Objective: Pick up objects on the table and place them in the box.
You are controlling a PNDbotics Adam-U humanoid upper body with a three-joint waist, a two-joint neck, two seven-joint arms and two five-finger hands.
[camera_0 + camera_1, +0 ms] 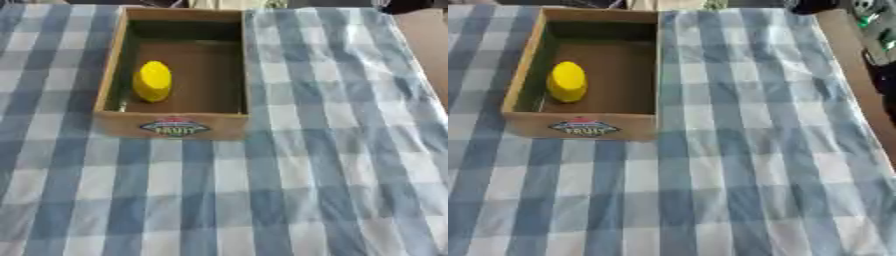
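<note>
An open wooden box (171,125) with a fruit label on its near wall stands at the upper left of the table. Inside it, on the left part of its floor, lies a yellow egg-shaped object (152,81). No loose object lies on the cloth outside the box. My right hand shows in part at the upper right edge of the right eye view.
A blue and white checked cloth (289,175) covers the table. The table's right edge (859,85) runs down the right side, with part of my right hand beyond it at the upper right.
</note>
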